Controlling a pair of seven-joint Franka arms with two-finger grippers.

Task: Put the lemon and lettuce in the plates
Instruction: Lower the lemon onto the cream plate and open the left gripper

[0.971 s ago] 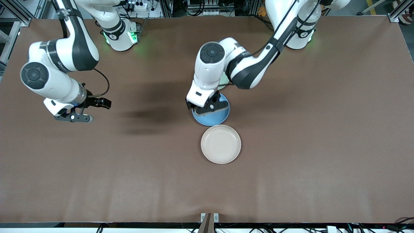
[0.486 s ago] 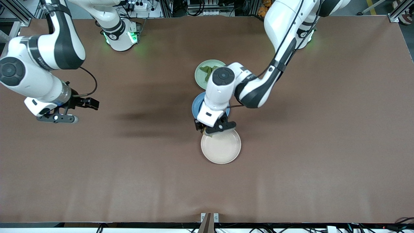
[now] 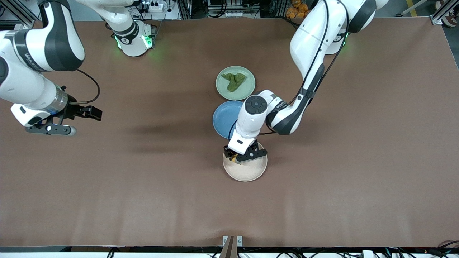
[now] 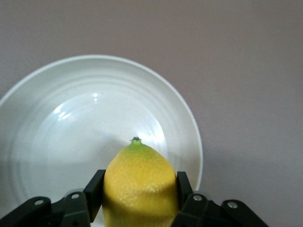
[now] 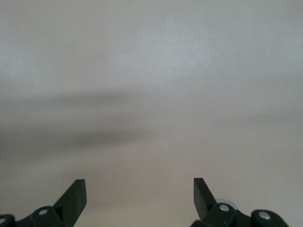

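Observation:
My left gripper (image 3: pixel 239 158) is shut on the yellow lemon (image 4: pixel 140 185) and holds it over the beige-cream plate (image 3: pixel 251 172); a sliver of the lemon (image 3: pixel 234 158) shows in the front view. That plate (image 4: pixel 57 123) fills the left wrist view under the lemon. The dull-green lettuce (image 3: pixel 233 80) lies in the pale mint green plate (image 3: pixel 247 91), which is farther from the front camera. My right gripper (image 3: pixel 50 129) is open and empty, up over bare table toward the right arm's end; its fingertips (image 5: pixel 75 194) show only tablecloth between them.
A blue plate (image 3: pixel 222 122) sits between the mint and the beige plates, partly covered by my left arm. The brown tablecloth (image 3: pixel 344 161) spreads wide on all sides.
My left gripper has carried the lemon from over the blue plate to over the beige-cream plate, uncovering the mint plate with the lettuce. My right gripper has drawn back toward the right arm's end.

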